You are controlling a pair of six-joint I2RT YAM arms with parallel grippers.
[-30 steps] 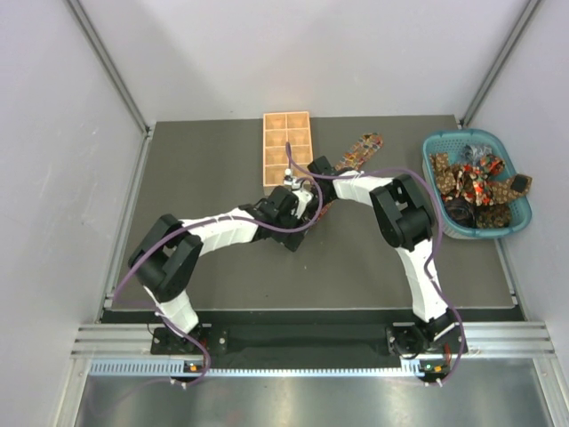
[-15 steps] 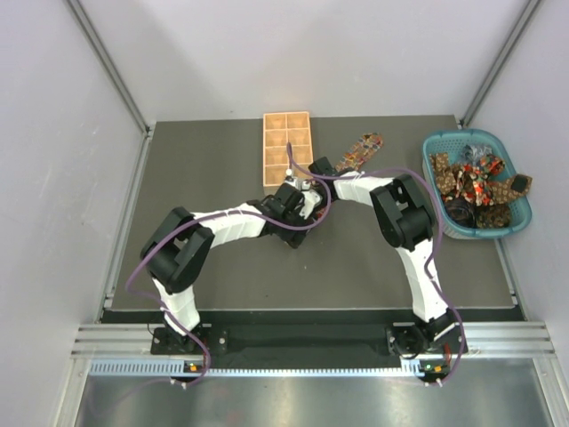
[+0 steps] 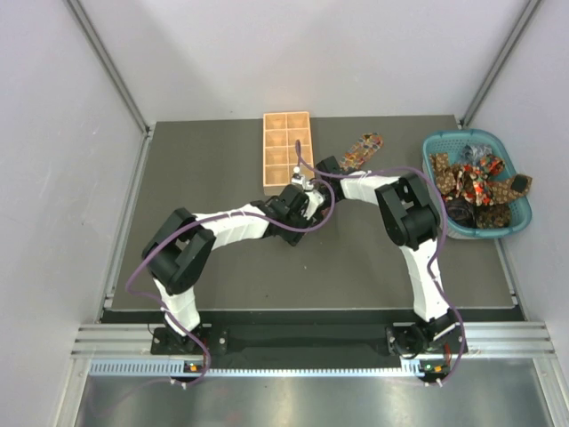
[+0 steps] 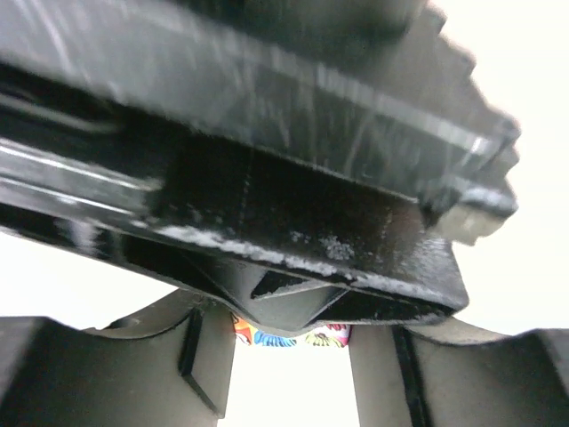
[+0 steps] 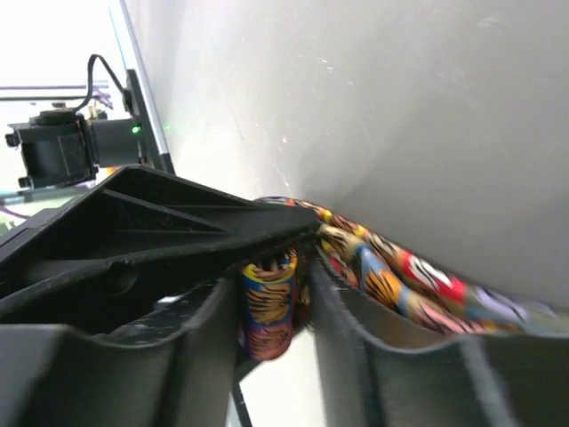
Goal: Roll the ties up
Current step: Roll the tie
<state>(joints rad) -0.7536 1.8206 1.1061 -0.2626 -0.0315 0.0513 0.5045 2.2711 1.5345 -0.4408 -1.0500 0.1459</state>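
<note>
One tie [image 3: 360,150] lies on the dark table, its loose pointed end running up-right from where both grippers meet. Its other end is a small tight roll [image 5: 269,307]. My right gripper [image 5: 298,271] stands open around the roll, which leans on the left finger with a gap to the right finger [image 5: 382,356]. The tie's flat length [image 5: 409,276] trails off to the right. My left gripper [image 4: 292,345] comes in from the opposite side, shut on a strip of the tie's roll [image 4: 289,337] that spans its fingertips. In the top view both grippers [image 3: 307,191] overlap just below the tray.
A tan wooden tray [image 3: 287,149] with empty compartments stands just behind the grippers. A teal basket [image 3: 444,222] at the right table edge holds several more tangled ties [image 3: 471,178]. The right gripper's black body [image 4: 311,187] fills most of the left wrist view.
The left gripper moved up-right to the roll and narrowed onto it. The right gripper's jaws loosened from the roll. The tie's loose end stayed in place.
</note>
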